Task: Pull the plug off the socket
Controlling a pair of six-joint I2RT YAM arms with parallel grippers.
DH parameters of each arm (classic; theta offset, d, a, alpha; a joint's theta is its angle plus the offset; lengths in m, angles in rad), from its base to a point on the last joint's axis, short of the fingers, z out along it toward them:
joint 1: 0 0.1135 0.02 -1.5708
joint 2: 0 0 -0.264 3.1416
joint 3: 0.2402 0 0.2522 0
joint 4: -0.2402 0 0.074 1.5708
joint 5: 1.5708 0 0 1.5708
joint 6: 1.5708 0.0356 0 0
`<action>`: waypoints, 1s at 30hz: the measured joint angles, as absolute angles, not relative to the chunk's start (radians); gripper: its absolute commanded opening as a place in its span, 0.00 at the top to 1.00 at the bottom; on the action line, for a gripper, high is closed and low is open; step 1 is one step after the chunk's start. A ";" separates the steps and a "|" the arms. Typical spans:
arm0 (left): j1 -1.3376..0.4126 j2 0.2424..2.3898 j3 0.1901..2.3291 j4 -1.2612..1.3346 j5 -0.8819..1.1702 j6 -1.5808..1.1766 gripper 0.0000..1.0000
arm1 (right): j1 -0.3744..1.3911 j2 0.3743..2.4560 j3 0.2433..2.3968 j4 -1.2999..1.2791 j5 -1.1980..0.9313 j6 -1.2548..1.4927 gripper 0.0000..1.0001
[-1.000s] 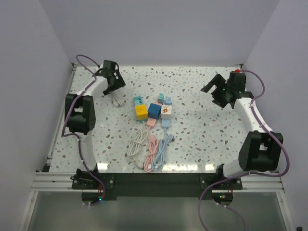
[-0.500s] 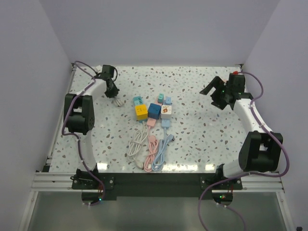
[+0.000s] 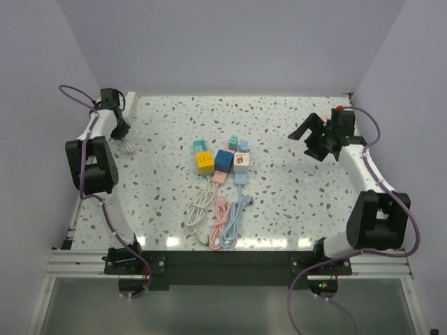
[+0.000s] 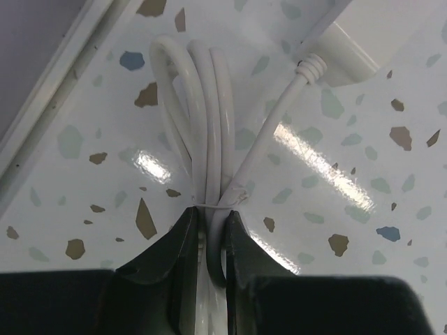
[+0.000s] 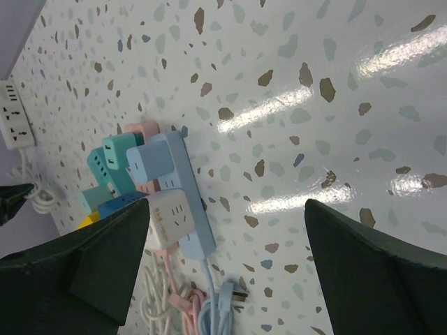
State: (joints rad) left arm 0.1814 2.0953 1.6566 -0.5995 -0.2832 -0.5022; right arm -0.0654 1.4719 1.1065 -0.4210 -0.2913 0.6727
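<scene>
Speckled tabletop (image 3: 293,209), purple walls (image 3: 230,49). L end effector (image 4: 207,230) at far-left corner, pinching white cord bundle (image 4: 202,139). R end effector (image 3: 312,136) spread, empty. Socket cluster (image 3: 222,157) w/ plugs sits mid-tabletop, left of R, long axis near-far. I'd use R: free, facing it.
</scene>
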 measured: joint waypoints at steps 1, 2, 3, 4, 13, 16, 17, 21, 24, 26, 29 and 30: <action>0.190 2.097 1.681 -0.614 -0.286 -0.485 1.00 | -0.065 1.472 1.106 -0.420 -0.297 0.672 0.04; 0.193 2.097 1.700 -0.619 -0.286 -0.472 1.00 | -0.065 1.472 1.106 -0.420 -0.303 0.670 0.04; 0.193 2.097 1.715 -0.619 -0.280 -0.459 1.00 | -0.063 1.472 1.107 -0.420 -0.307 0.667 0.04; 0.192 2.097 1.727 -0.617 -0.267 -0.450 0.93 | -0.061 1.472 1.107 -0.421 -0.307 0.664 0.04; 0.149 1.915 1.530 -0.534 -0.138 -0.425 0.00 | 0.057 1.516 1.234 -0.533 -0.277 0.554 0.01; 0.146 1.841 1.503 -0.527 -0.126 -0.426 0.00 | 0.121 1.549 1.274 -0.574 -0.271 0.516 0.01; 0.146 1.819 1.498 -0.522 -0.124 -0.426 0.00 | 0.147 1.564 1.286 -0.586 -0.269 0.504 0.01; 0.145 1.720 1.448 -0.498 -0.081 -0.427 0.00 | 0.266 1.623 1.331 -0.638 -0.225 0.473 0.01; 0.141 1.618 1.357 -0.463 -0.006 -0.428 0.00 | 0.356 1.667 1.378 -0.667 -0.175 0.466 0.01; 0.134 1.552 1.299 -0.459 0.042 -0.436 0.00 | 0.421 1.705 1.423 -0.690 -0.137 0.467 0.02; 0.110 1.461 1.220 -0.434 0.104 -0.453 0.00 | 0.489 1.775 1.506 -0.729 -0.069 0.467 0.02; 0.100 1.432 1.193 -0.423 0.125 -0.456 0.00 | 0.508 1.802 1.535 -0.739 -0.043 0.467 0.02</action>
